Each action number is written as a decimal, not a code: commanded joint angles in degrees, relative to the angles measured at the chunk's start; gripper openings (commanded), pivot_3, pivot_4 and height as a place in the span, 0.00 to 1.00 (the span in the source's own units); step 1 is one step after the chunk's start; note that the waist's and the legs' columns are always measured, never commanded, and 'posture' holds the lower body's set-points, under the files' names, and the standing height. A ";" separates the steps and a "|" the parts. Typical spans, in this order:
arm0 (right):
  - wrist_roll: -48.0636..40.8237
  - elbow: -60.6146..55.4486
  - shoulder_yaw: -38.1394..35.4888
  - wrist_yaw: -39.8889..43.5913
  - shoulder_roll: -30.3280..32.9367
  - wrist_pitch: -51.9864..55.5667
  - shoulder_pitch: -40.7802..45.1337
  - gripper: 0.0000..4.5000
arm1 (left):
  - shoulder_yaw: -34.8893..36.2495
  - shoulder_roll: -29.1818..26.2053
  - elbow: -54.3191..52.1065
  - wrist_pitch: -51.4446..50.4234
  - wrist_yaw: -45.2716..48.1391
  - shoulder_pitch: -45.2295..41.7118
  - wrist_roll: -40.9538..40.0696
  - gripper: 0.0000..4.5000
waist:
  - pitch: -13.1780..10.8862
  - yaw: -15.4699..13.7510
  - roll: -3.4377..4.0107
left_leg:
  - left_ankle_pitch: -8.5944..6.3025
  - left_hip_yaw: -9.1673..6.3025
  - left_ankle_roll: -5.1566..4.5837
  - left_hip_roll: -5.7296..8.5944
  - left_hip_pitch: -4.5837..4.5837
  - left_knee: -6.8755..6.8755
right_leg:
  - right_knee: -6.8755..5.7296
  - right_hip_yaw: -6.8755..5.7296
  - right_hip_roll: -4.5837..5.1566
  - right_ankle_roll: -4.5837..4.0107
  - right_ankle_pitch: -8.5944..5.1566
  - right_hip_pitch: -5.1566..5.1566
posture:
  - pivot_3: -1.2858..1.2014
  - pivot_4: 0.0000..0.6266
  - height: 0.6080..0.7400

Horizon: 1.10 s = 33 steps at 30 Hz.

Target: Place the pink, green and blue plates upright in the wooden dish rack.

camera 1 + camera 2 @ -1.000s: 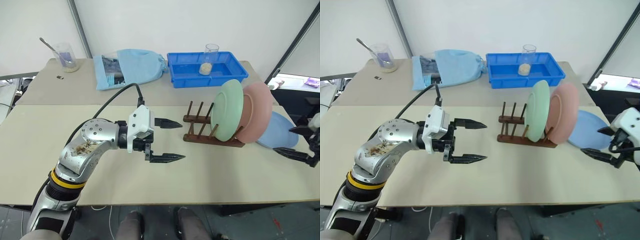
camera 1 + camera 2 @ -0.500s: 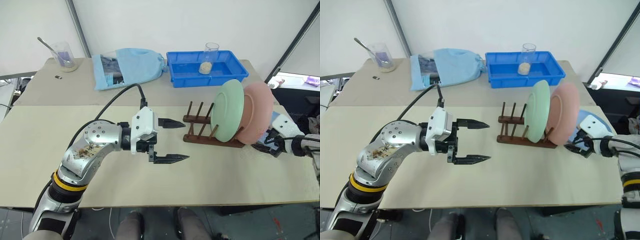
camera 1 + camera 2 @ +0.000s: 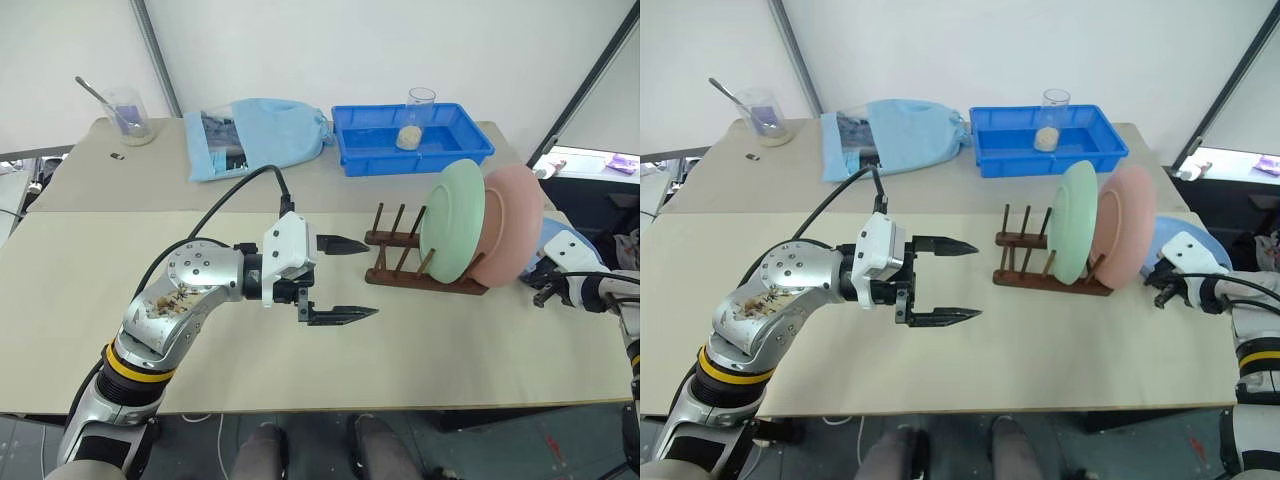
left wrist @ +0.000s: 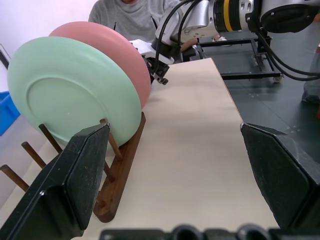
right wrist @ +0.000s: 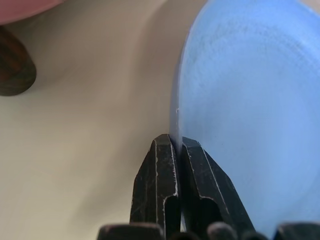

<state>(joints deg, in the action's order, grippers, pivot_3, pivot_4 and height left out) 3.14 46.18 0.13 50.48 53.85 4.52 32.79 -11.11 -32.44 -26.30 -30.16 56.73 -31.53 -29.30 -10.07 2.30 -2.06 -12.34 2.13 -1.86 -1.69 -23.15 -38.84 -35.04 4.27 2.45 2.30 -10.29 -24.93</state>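
My right claw (image 5: 176, 150) is pinched shut on the rim of the blue plate (image 5: 250, 110); the right wrist view shows both black fingers (image 5: 155, 185) squeezed together with the plate edge between the tips. The head views don't give that detail: there the plate (image 3: 1172, 254) is mostly hidden behind my wrist housing, so whether it lies flat or is tilted up off the table (image 3: 450, 340) I can't say for sure.

The wooden dish rack (image 3: 400, 262) sits just to the left of my right claw. The green plate (image 3: 455, 222) and pink plate (image 3: 515, 225) stand upright in it, pink nearer my claw, green beyond it, with bare pegs further left. The rack's rail end (image 5: 15, 67) shows close beside my fingertips in the right wrist view.

My left claw (image 3: 340, 280) is wide open, holding nothing, pointing toward the rack from its far side, well apart from it. The left wrist view looks between those fingers (image 4: 75, 180) at the plate faces and at my right claw (image 4: 159, 75) behind the pink plate (image 4: 120, 55); it also shows a person in a grey top (image 4: 135, 12) past the table end.

Far side of the table: blue bin (image 3: 415, 135) with a glass jar (image 3: 420, 108), a blue cloth bag (image 3: 260, 135), a beaker with spoon (image 3: 130, 112). No readable writing or labels.
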 commanded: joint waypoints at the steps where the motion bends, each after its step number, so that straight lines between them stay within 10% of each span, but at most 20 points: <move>1: -1.51 -4.01 -3.31 -1.75 1.52 2.32 -2.41 0.00 | 2.54 -0.26 -1.05 -0.65 -1.55 -0.17 -1.04 1.00 | 0.00 -0.08 0.00 | 0.00 0.00 0.00 0.00 -0.01 -0.01 | 0.01 0.00 0.00 0.00 0.00 0.00 | 0.52 0.24 1.00; 11: -0.97 -28.43 -13.06 -12.57 10.75 -0.30 1.26 0.00 | 12.19 -3.79 -1.54 -4.96 -7.05 4.95 -3.51 1.00 | -0.01 1.23 0.30 | 0.00 0.14 0.00 -0.05 -0.03 0.06 | -0.05 0.10 -0.01 0.01 0.04 -0.21 | 0.52 0.24 1.00; 19: -26.50 -50.52 -14.72 -9.04 -5.51 17.51 14.95 0.00 | 9.81 -3.67 1.28 -2.06 -6.12 3.02 -0.85 1.00 | -0.03 1.56 0.21 | 0.00 -0.06 0.00 -0.19 0.12 0.05 | -0.13 0.07 -0.26 -0.10 0.12 -0.10 | 0.52 0.24 1.00; 29: -67.37 -72.35 -22.19 -29.07 -22.30 45.65 3.45 0.00 | 10.84 -4.86 1.96 -3.42 -2.61 2.84 -3.95 1.00 | -0.02 -1.01 0.22 | -0.05 -0.19 -0.02 -0.12 -0.69 0.14 | 0.03 -0.15 0.09 -0.01 0.29 -0.57 | 0.52 0.24 1.00; 33: -71.11 -73.88 -21.87 -34.51 -23.31 46.76 -0.28 0.00 | 11.32 -6.86 2.66 -2.98 -0.68 3.08 -4.13 1.00 | -0.02 -1.21 0.22 | -0.06 -0.20 -0.02 -0.11 -0.77 0.15 | 0.04 -0.18 0.08 0.00 0.28 -0.66 | 0.52 0.24 1.00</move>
<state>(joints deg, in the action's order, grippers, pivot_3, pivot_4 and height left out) -66.08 -25.46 -19.74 17.73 30.00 51.48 32.34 -1.08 -38.66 -22.74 -33.78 55.19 -28.06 -32.30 -10.09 1.09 -1.84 -12.40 1.93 -1.88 -1.80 -23.91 -38.71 -35.02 4.08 2.51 2.34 -10.03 -25.58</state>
